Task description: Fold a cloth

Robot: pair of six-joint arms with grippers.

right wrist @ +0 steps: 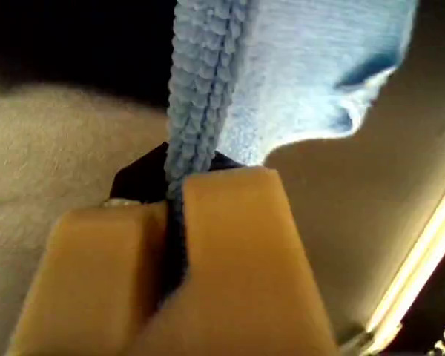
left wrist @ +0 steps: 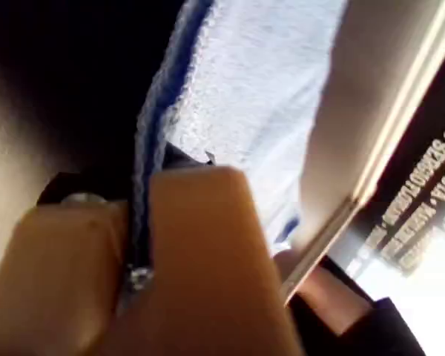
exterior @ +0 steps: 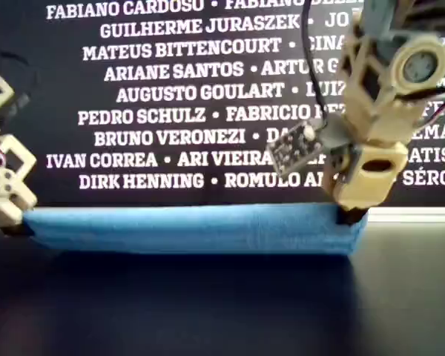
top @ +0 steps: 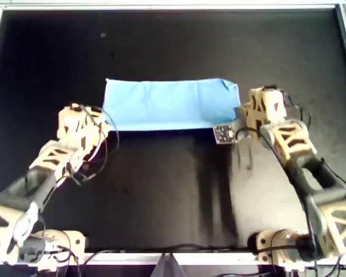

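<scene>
The thin light-blue woven cloth [top: 169, 104] is held up as a folded wide band above the black table mat [top: 161, 184]. The left gripper [left wrist: 137, 222] is clenched on its edge, and the right gripper [right wrist: 174, 222] pinches the other end.

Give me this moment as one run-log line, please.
cloth: folded once, held up above mat | left gripper: shut on cloth edge | right gripper: shut on cloth edge
</scene>
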